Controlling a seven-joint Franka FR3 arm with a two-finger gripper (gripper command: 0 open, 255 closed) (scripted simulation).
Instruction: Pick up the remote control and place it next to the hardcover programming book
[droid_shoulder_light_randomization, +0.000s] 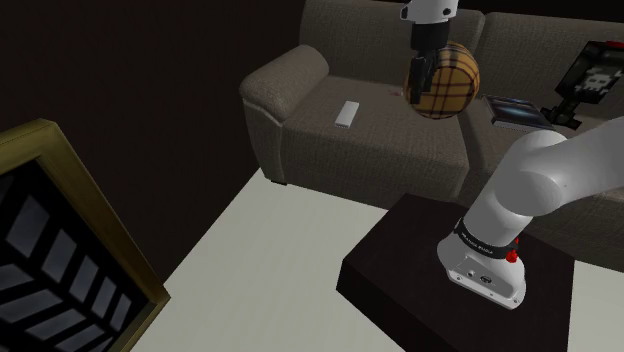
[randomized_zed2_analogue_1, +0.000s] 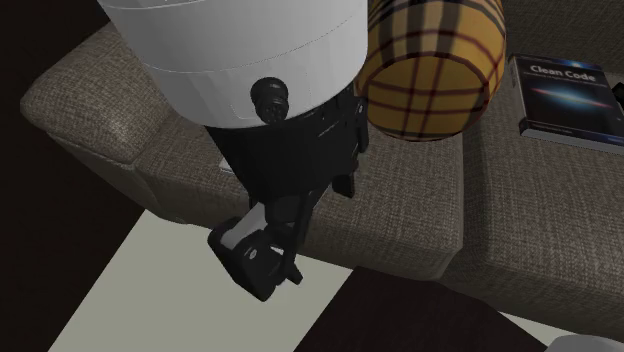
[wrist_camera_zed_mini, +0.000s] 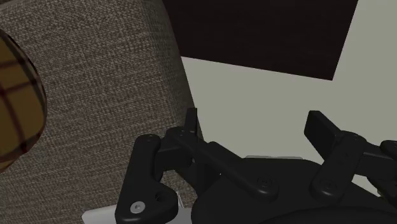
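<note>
Remote, pale grey, flat on the brown sofa seat, with nothing touching it. Lies well apart from the book, with a round checked cushion between the two. In the shoulder view, sits at about 9 o'clock from the cushion. Book at about 4 o'clock from the cushion, flat on the next seat, dark cover up, with the words "Clean Code" on it.

Claw open: two black fingers wide apart in the wrist view, nothing between them. Holds nothing. Hangs in the air just beside the cushion, at its 9 o'clock in the shoulder view, near the sofa's front. Cannot tell if claw and cushion touch.

White arm up from a dark stand at 5 o'clock in the shoulder view. Pale floor in front of the sofa. Gold-edged frame at 8 o'clock.
</note>
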